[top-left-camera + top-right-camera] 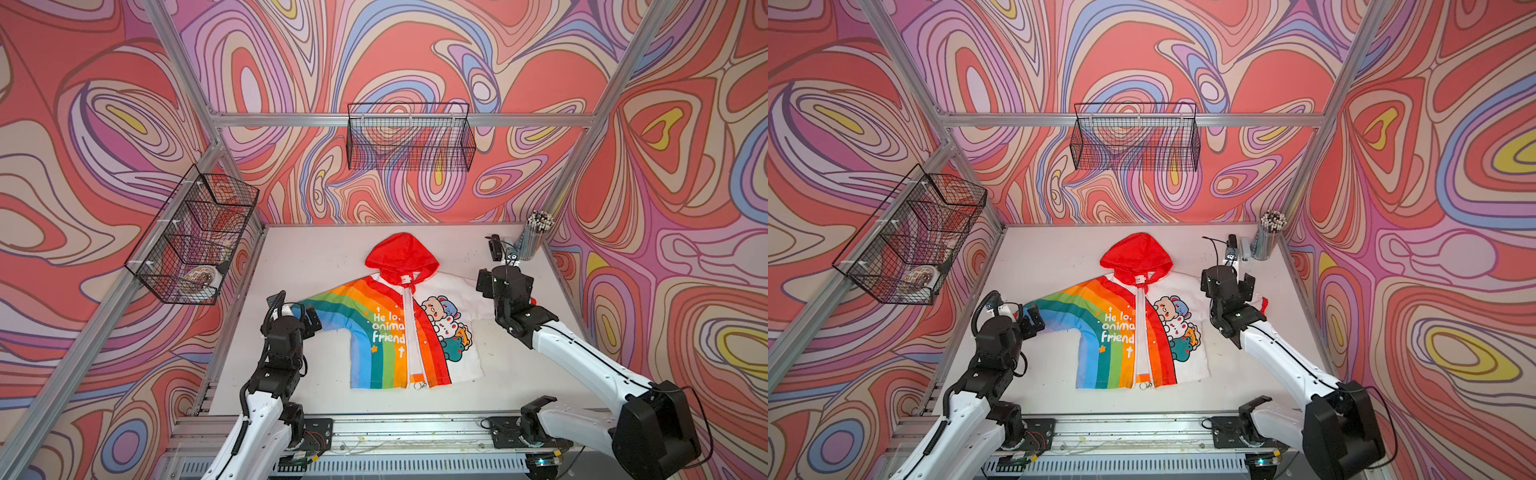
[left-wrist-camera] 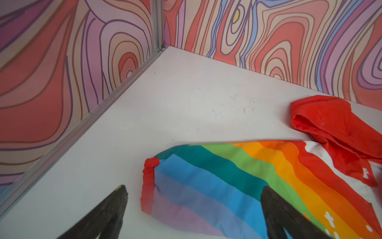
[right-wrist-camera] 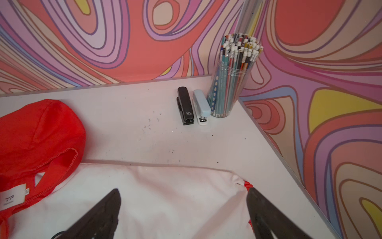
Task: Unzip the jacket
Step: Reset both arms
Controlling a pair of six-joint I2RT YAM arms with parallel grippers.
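The jacket [image 1: 386, 332] lies flat on the white table [image 1: 316, 257] in both top views, with its red hood [image 1: 397, 253] toward the back wall. Its white zipper [image 1: 409, 332] runs down the middle between the rainbow half and the cartoon half, and a small metal ring [image 1: 419, 385] lies at the hem. My left gripper [image 2: 193, 187] is open over the end of the rainbow sleeve [image 2: 196, 186], beside the sleeve's red cuff [image 2: 147, 186]. My right gripper [image 3: 184, 190] is open over the white sleeve [image 3: 165, 186], one finger next to that sleeve's red cuff [image 3: 247, 184]. Neither gripper holds anything.
A black stapler [image 3: 185, 107], a light-blue stapler [image 3: 201, 108] and a clear cup of pencils [image 3: 229, 82] stand in the back right corner. Wire baskets hang on the back wall [image 1: 409, 137] and the left wall [image 1: 195, 237]. Patterned walls close three sides.
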